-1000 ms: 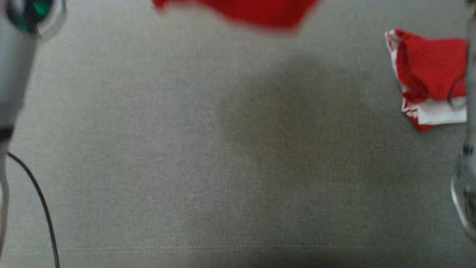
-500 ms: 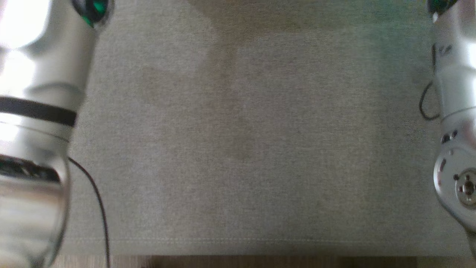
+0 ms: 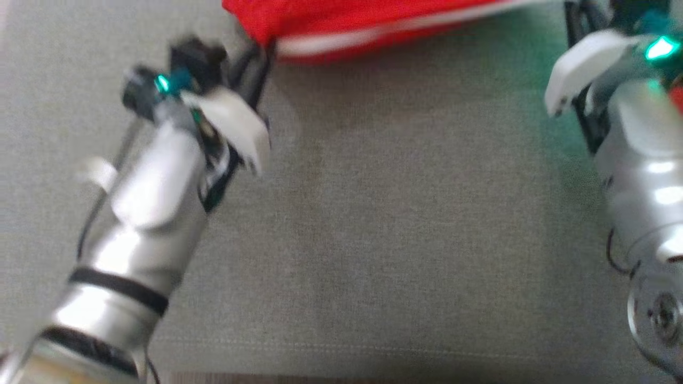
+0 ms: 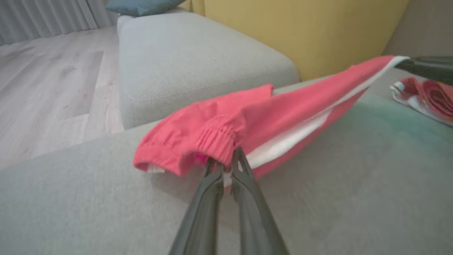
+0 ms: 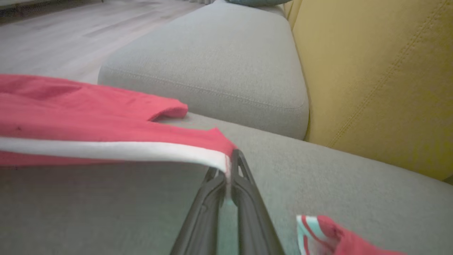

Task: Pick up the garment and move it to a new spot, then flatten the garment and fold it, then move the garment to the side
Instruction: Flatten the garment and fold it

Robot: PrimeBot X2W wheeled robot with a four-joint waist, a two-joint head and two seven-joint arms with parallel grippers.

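Both grippers are clamped on the red garment [image 4: 283, 113], which hangs stretched between them above the grey seat cushion [image 3: 405, 224]; the left gripper [image 4: 226, 164] pinches the gathered elastic end, its fingers pressed together on the cloth; the right gripper [image 5: 229, 166] pinches the opposite end at the white stripe, fingers likewise almost touching. In the head view the garment runs, blurred, along the far edge from one arm to the other; near the left end a loose fold sags low, and I cannot tell whether it touches the cushion. A second red-and-white garment [image 5: 332, 235] lies bunched on the cushion just right of the right gripper; a yellow backrest [image 5: 382, 78] rises at the far side; another grey cushion [image 4: 191, 60] adjoins to the left, with wooden floor [image 4: 42, 81] beyond it.
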